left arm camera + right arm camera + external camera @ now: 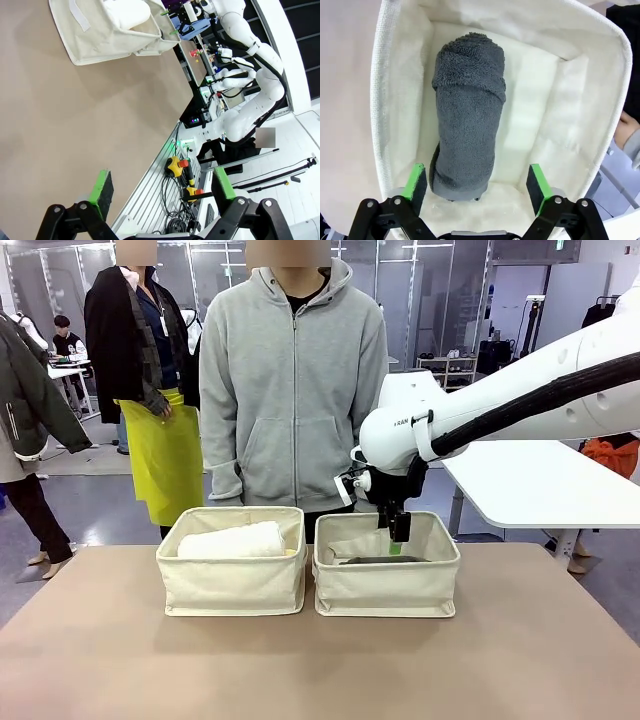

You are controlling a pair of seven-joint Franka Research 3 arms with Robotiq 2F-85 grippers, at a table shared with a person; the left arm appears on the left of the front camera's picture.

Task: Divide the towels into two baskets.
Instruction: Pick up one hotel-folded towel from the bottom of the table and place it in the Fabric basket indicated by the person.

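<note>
Right end effector [477, 187] spread above the dark grey towel [467, 115] in the right basket [387, 585].
The roll lies along the basket floor; soft and light, it is likely best pinched across its middle. The white towel [233, 540] fills the left basket [232, 585]; the left end effector [162, 192] hangs open.
</note>
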